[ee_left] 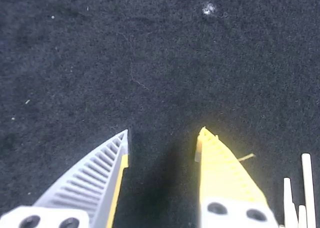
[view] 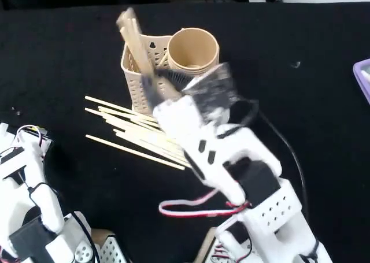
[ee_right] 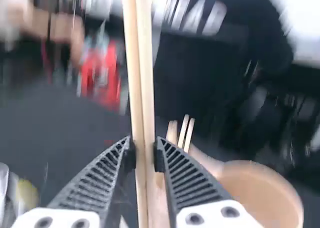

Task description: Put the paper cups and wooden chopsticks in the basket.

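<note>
A beige perforated basket (view: 139, 78) stands at the back of the black table with a stack of paper cups (view: 192, 49) in it. My right gripper (view: 151, 85) is at the basket, shut on a pair of wooden chopsticks (view: 134, 37) that stick up over the rim. In the right wrist view the chopsticks (ee_right: 139, 87) run between the fingers (ee_right: 172, 163), with a cup rim (ee_right: 260, 193) below. Several more chopsticks (view: 133, 133) lie in a loose pile in front of the basket. My left gripper (ee_left: 162, 138) hovers open over bare cloth at the near left.
A purple container edge (view: 363, 78) shows at the far right of the table. A red and white cable (view: 196, 208) loops beside the right arm's base. Chopstick tips (ee_left: 300, 188) show beside the left gripper.
</note>
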Robot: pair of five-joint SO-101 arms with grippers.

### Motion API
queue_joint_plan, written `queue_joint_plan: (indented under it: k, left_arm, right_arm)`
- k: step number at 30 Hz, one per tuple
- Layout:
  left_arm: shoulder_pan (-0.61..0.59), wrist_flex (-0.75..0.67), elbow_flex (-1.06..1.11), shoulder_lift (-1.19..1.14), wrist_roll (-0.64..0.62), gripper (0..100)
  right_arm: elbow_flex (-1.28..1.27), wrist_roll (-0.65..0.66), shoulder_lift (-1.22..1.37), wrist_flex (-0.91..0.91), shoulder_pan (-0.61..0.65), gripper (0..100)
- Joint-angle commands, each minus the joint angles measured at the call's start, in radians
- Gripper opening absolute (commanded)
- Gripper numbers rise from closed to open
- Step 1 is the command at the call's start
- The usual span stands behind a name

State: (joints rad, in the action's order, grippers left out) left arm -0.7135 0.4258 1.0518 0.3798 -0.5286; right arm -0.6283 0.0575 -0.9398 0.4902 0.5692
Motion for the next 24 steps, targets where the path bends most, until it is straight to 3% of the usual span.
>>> queue_joint_plan:
  k: [1, 7, 14, 20, 24]
  left_arm:
    - [0.005, -0.018, -0.028, 0.025, 0.012, 22]
    - [0.005, -0.018, -0.03, 0.025, 0.012, 22]
    - [0.005, -0.018, -0.028, 0.025, 0.012, 22]
    - [0.005, -0.018, -0.03, 0.025, 0.012, 22]
    - [0.005, -0.018, -0.03, 0.025, 0.012, 22]
  right_arm:
    - [-0.018, -0.094, 0.073, -0.385, -0.074, 1.1]
    - [-0.03, -0.103, 0.303, -0.71, -0.092, 1.1]
    - [0.001, -0.101, 0.539, -0.741, -0.094, 1.4]
    - [0.062, -0.109, 0.516, -0.407, -0.086, 20.5]
    - [0.148, -0.104, 0.41, -0.146, -0.087, 20.4]
